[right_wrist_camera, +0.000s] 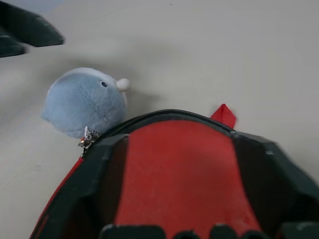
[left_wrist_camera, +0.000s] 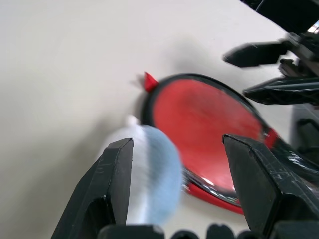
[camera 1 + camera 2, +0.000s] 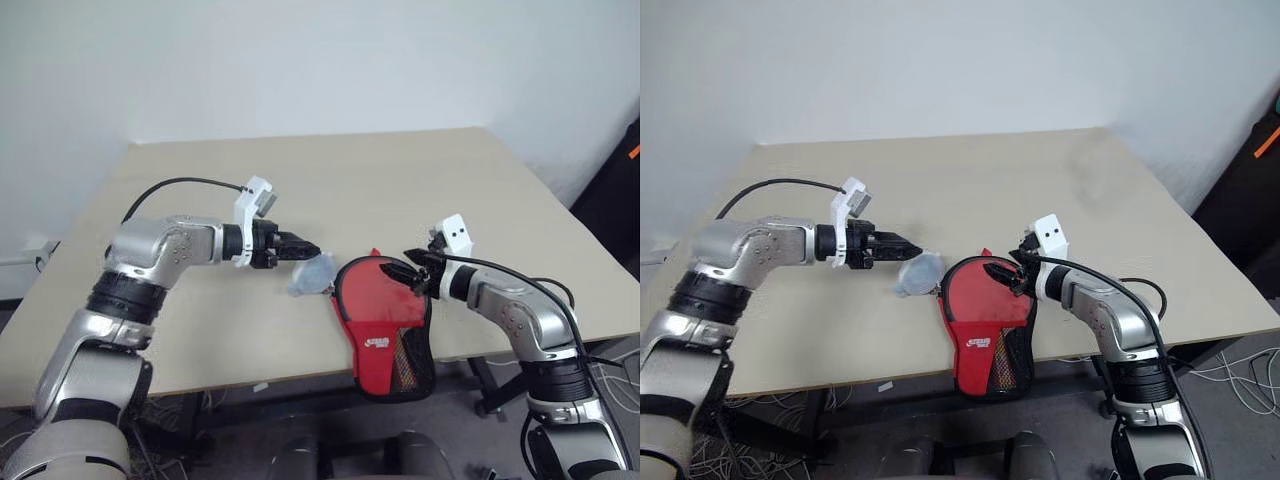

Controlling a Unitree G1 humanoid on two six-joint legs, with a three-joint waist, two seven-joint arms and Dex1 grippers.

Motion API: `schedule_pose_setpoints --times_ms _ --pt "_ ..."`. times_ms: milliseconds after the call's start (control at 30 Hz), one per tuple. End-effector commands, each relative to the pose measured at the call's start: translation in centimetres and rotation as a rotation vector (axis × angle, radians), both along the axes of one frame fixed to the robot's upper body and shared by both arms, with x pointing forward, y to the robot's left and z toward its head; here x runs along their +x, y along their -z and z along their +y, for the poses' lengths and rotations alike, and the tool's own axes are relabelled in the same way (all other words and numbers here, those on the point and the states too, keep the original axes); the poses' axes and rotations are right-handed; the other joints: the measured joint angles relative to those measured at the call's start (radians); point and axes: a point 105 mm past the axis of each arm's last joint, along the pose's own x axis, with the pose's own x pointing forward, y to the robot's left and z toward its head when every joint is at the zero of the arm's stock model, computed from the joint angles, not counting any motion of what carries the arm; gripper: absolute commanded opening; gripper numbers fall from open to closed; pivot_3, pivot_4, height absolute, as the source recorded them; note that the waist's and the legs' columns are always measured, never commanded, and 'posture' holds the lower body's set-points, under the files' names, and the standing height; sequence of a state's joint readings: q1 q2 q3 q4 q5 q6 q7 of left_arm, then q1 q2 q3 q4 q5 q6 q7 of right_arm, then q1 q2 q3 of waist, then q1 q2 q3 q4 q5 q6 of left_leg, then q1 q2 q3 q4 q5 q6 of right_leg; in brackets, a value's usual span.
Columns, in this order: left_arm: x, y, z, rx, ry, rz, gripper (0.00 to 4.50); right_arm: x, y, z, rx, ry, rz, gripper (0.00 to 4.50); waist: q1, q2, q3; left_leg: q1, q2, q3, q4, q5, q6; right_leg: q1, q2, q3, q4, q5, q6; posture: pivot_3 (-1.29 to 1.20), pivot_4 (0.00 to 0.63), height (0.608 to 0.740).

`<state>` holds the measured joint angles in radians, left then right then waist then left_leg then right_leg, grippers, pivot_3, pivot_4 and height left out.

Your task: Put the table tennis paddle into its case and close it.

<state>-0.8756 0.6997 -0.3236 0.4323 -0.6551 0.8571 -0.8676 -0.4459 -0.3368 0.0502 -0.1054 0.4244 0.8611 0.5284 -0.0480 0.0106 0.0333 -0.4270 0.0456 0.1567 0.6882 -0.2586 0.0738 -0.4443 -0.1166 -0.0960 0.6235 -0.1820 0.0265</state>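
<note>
The red case (image 3: pixel 372 312) lies at the table's front edge, its black mesh narrow end (image 3: pixel 408 370) hanging over it. The paddle is hidden; I cannot tell it apart from the case. A small blue-grey plush charm (image 3: pixel 312 276) lies against the case's round end, by a metal zip chain (image 1: pixel 88 137). My left gripper (image 3: pixel 312 249) hovers open just above the plush, whose body shows between its fingers (image 2: pixel 117 174). My right gripper (image 3: pixel 405 270) is open at the round end's right rim, with red fabric showing between its fingers (image 1: pixel 94 179).
The beige table (image 3: pixel 400 180) stretches bare behind the case to a white wall. Its front edge runs just under the case. Cables (image 3: pixel 1240 365) lie on the floor at the right, and a dark object (image 3: pixel 620 200) stands past the table's right side.
</note>
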Motion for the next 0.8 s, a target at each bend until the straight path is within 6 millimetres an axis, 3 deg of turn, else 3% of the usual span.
schedule_pose_setpoints --times_ms 33,100,300,500,600,700,800 --pt "1.0 0.2 0.3 0.067 0.029 -0.043 3.01 -0.2 -0.7 1.6 0.032 -0.055 -0.024 1.94 -0.001 0.0 0.0 0.0 0.0 0.0 0.0 0.0 0.0 0.0 0.0 0.0 0.0 0.0 0.0 0.0 0.0 0.724" --pt "1.2 0.8 0.2 0.07 0.049 -0.03 3.01 -0.5 -0.3 2.5 0.044 -0.082 0.0 1.31 -0.003 0.0 0.0 0.0 0.0 0.0 0.0 0.0 0.0 0.0 0.0 0.0 0.0 0.0 0.0 0.0 0.0 0.724" --pt "1.2 1.7 -1.0 0.038 0.129 -0.044 3.01 -1.1 1.7 4.2 0.012 -0.116 0.05 1.31 -0.003 -0.001 0.0 -0.001 0.0 -0.002 0.003 0.0 0.001 0.001 0.0 -0.001 0.0 0.0 0.0 0.0 0.0 0.724" --pt "-0.3 3.3 -2.1 -0.008 0.219 0.056 3.01 -0.6 2.3 4.0 -0.003 -0.071 0.065 1.31 -0.004 -0.001 0.0 -0.002 0.0 -0.003 0.003 0.0 0.001 0.0 0.0 -0.001 0.001 0.0 0.0 0.0 0.0 0.724" --pt "-0.4 4.2 -2.1 -0.006 0.196 0.105 3.56 -0.4 2.5 3.6 -0.016 -0.053 0.071 1.29 -0.003 -0.002 0.0 -0.002 0.0 -0.003 0.004 0.0 0.002 0.001 0.0 -0.001 0.001 0.0 0.0 0.0 0.0 0.724" --pt "-0.5 5.4 -2.0 0.029 0.18 0.134 4.48 -0.4 2.6 3.3 -0.024 -0.048 0.074 1.29 -0.003 -0.002 0.0 -0.002 0.0 -0.004 0.005 0.001 0.005 0.001 0.0 -0.001 0.001 0.0 0.0 0.0 0.0 0.724" --pt "-0.3 5.8 -2.1 0.029 0.159 0.158 4.48 -0.5 2.8 3.3 -0.035 -0.052 0.074 1.29 -0.004 -0.002 0.0 -0.001 0.0 -0.004 0.005 0.001 0.005 0.001 0.0 -0.001 0.001 0.0 0.0 0.0 0.0 0.724"
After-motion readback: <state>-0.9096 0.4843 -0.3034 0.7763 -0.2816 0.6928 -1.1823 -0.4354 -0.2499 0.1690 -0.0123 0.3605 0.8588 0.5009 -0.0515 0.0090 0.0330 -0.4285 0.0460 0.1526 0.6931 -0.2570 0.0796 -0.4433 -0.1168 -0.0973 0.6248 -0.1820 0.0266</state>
